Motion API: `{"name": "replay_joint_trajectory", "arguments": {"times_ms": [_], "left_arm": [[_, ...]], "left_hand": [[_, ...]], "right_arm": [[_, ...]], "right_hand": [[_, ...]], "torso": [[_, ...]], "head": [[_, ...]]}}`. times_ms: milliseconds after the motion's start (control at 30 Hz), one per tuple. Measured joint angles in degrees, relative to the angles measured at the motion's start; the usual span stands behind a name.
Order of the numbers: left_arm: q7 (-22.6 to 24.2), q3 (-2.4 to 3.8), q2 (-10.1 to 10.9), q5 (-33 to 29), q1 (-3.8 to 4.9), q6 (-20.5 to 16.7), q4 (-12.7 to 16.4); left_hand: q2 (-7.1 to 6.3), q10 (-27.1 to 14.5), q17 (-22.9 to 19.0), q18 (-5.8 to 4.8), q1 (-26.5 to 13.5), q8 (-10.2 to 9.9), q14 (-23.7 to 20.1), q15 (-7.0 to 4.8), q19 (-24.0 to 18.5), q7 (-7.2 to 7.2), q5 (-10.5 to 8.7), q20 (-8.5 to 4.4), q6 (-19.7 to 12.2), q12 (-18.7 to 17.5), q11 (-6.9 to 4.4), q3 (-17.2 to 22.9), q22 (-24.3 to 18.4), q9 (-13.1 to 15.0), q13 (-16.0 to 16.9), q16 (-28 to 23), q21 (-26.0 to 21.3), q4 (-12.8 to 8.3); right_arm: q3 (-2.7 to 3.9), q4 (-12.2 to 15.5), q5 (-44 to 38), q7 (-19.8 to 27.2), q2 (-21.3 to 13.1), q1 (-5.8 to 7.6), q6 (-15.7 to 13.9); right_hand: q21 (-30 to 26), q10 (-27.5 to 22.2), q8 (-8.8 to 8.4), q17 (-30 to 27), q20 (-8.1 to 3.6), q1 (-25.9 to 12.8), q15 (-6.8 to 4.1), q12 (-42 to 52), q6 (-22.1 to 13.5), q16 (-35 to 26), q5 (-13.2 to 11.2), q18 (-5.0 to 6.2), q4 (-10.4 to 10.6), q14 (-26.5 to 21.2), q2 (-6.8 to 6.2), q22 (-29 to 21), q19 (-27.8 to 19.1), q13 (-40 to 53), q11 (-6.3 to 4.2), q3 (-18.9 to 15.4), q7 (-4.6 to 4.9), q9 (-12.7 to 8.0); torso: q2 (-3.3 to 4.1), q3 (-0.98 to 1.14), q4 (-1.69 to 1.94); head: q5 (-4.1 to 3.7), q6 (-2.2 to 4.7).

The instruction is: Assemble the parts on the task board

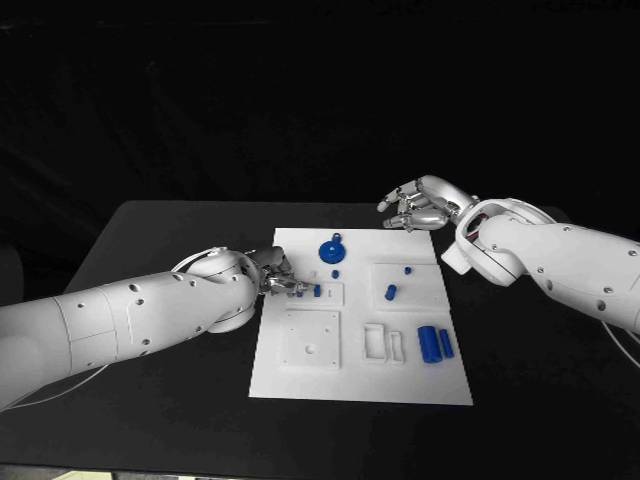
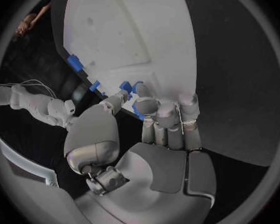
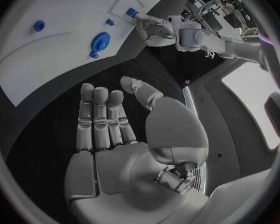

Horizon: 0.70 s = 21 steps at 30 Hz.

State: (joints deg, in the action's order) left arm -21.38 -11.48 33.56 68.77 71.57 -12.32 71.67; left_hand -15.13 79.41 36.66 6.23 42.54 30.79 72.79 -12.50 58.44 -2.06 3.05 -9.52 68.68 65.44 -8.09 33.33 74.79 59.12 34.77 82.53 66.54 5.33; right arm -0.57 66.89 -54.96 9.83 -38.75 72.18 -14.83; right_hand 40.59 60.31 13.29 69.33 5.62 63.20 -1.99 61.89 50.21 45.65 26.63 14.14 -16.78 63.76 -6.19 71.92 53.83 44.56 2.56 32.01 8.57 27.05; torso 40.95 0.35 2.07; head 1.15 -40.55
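Observation:
The white task board [image 1: 352,372] lies in the middle of the black table. My left hand [image 1: 273,273] is at the board's left edge and pinches a small blue part [image 1: 310,291] between thumb and fingers just above the board; the left wrist view shows the same blue part [image 2: 135,108] under the curled fingertips [image 2: 145,104]. My right hand [image 1: 423,206] hovers past the board's far right corner, fingers apart and holding nothing; the right wrist view shows its palm [image 3: 112,134] bare. A round blue wheel [image 1: 333,250] lies near the far edge.
More blue parts lie on the board: a small peg [image 1: 335,273], a short piece [image 1: 389,293], a tiny one [image 1: 405,269] and two cylinders [image 1: 434,342] at the right side. A square recess [image 1: 312,340] and slots [image 1: 382,342] sit nearer me. Black table surrounds the board.

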Motion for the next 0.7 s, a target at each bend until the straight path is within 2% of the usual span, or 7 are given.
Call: {"name": "replay_joint_trajectory", "arguments": {"times_ms": [233, 467, 600, 700], "left_arm": [[0.0, 0.25, 0.2, 0.0, -0.02, 0.0, 0.1], [0.3, 3.09, 1.2, -0.7, -0.04, -0.8, 0.5], [1.1, 4.07, 2.3, -2.8, 0.0, -1.8, 1.1], [1.5, 4.41, 2.8, -4.4, 0.03, -2.2, 1.3]], "left_hand": [[0.0, 0.0, 0.0, 0.0, 0.0, 0.0, 0.0, 0.01, 0.0, 0.0, 0.0, 0.0, 0.0, 0.0, 0.0, 0.0, 0.0, 0.0, 0.0, 0.0, 0.0, 0.0], [-0.31, -0.1, -0.2, 0.0, 0.3, -0.5, -0.5, -0.33, 0.0, -0.09, 0.0, 0.02, -0.6, -0.6, 0.05, -0.3, -0.2, 0.0, -0.3, -0.4, -0.2, 1.0], [-0.82, -0.9, -1.0, 0.0, 0.8, -1.5, -1.4, -0.43, -0.8, 0.46, 0.0, 0.41, -2.4, -2.1, 0.52, -0.7, -0.5, -0.1, -1.0, -2.0, -0.9, 2.1], [-0.67, -1.4, -1.4, 0.0, 1.5, -2.7, -1.9, -0.22, -1.5, 0.96, 0.0, 0.64, -4.3, -3.1, 1.03, -1.1, -0.8, -0.8, -1.4, -2.9, -1.5, 2.5]], "right_arm": [[0.0, 0.0, 0.0, 0.0, 0.0, -0.07, 0.0], [0.0, 0.0, 0.0, 0.0, 0.0, -0.12, 0.0], [0.0, 0.0, 0.0, 0.0, -0.1, -0.13, 0.0], [0.0, 0.0, 0.0, 0.0, -0.1, -0.13, 0.0]], "right_hand": [[0.0, 0.0, 0.0, 0.0, 0.0, 0.0, 0.0, 0.0, 0.0, 0.0, 0.0, 0.0, 0.0, 0.0, 0.0, 0.0, 0.0, 0.0, 0.0, 0.0, 0.0, -0.1], [0.0, 0.0, 0.0, 0.0, 0.0, 0.0, 0.0, 0.0, -0.2, 0.0, 0.0, 0.0, 0.0, 0.0, 0.0, 0.0, 0.0, 0.0, 0.0, 0.0, 0.15, 0.0], [0.0, 0.0, 0.0, 0.0, 0.0, 0.0, 0.0, 0.0, -0.3, 0.0, 0.0, 0.0, 0.0, 0.0, 0.0, 0.0, 0.0, 0.0, 0.0, 0.0, 0.07, 0.0], [0.0, 0.0, 0.0, 0.0, 0.0, 0.0, 0.0, 0.0, -0.3, 0.0, 0.0, 0.0, 0.0, 0.0, 0.0, 0.0, 0.0, 0.0, 0.0, 0.0, 0.07, 0.0]], "torso": [[0.0, 0.0, 0.02], [0.0, -0.01, -0.01], [-0.01, 0.0, 0.01], [-0.02, 0.02, 0.02]], "head": [[0.0, 0.01], [0.0, 0.01], [-0.04, 0.13], [-0.07, 0.19]]}}
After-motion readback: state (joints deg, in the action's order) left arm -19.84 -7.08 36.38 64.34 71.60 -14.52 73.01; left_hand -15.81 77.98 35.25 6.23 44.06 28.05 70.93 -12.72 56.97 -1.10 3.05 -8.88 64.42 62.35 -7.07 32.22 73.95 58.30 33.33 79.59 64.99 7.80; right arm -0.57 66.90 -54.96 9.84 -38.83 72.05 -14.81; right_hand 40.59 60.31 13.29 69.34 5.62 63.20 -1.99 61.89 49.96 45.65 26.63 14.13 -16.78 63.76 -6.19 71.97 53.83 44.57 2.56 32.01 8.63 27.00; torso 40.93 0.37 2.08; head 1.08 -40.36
